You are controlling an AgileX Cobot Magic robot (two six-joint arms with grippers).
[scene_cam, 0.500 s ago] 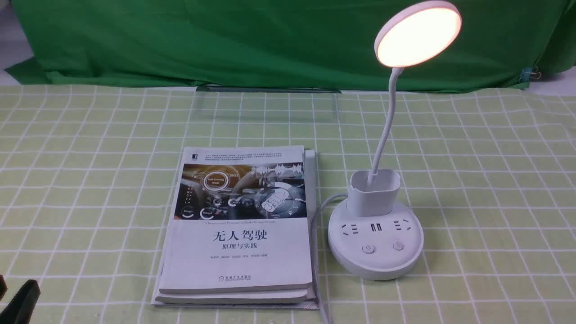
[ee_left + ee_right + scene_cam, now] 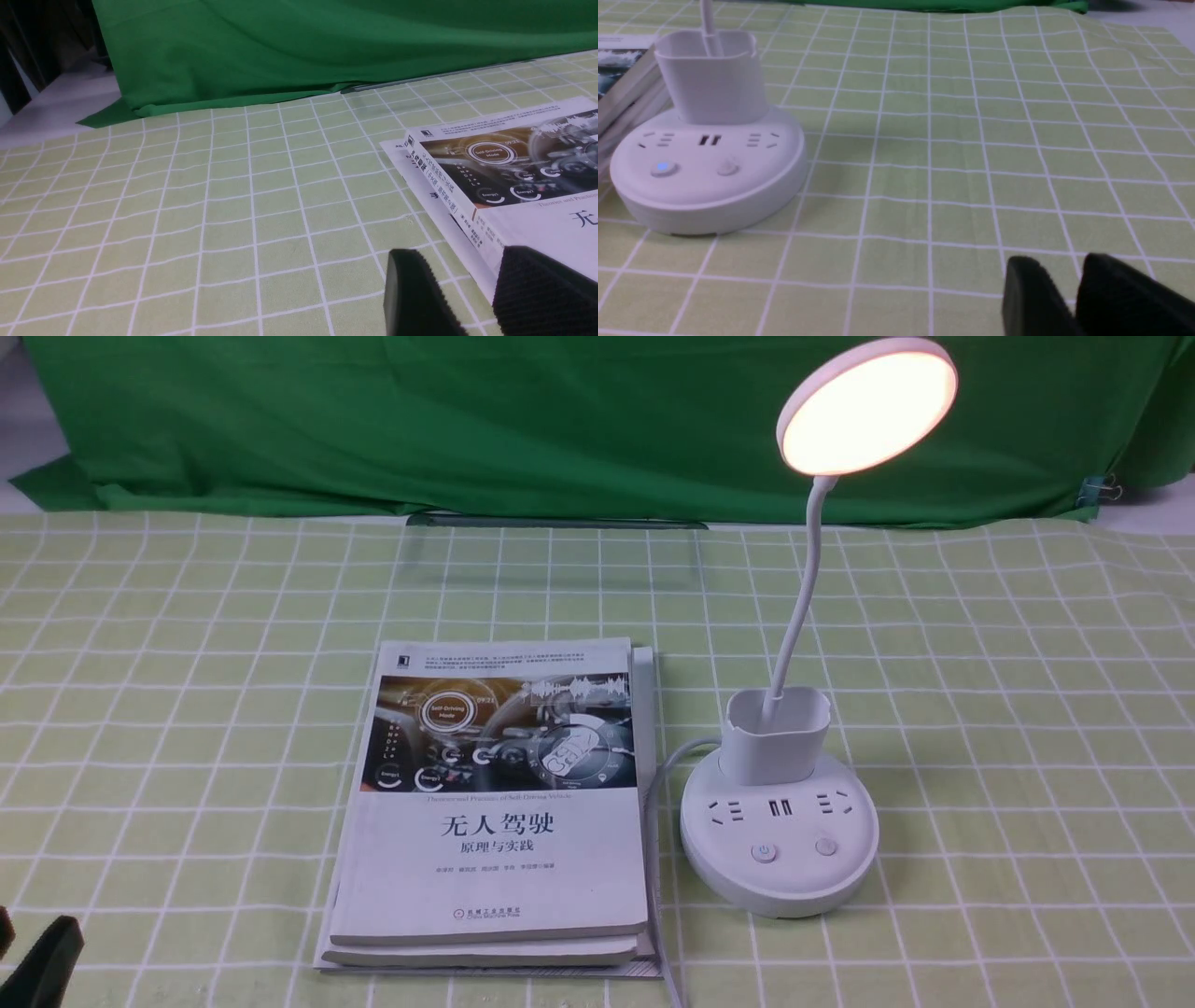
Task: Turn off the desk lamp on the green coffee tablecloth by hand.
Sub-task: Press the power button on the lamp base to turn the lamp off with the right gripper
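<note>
We see lamp (image 2: 780,840) lit on cloth (image 2: 980,709), right of centre; books (image 2: 495,859) just beside it, cord (image 2: 658,784) between. Right gripper (image 2: 1059,261) low over cloth, jaws slightly parted, empty, bare cloth between it and lamp. Left gripper (image 2: 458,254) parted, empty, by books.

The left hand (image 2: 458,263) sits low at the near left edge of the front view, where only a black corner of it shows. Its two ribbed black fingers (image 2: 416,294) stand clearly apart and grip nothing. The right hand (image 2: 1057,266) is outside the front view. Its own wrist view shows it low and reaching forward, fingers (image 2: 1031,298) parted by a narrow gap, empty.
</note>
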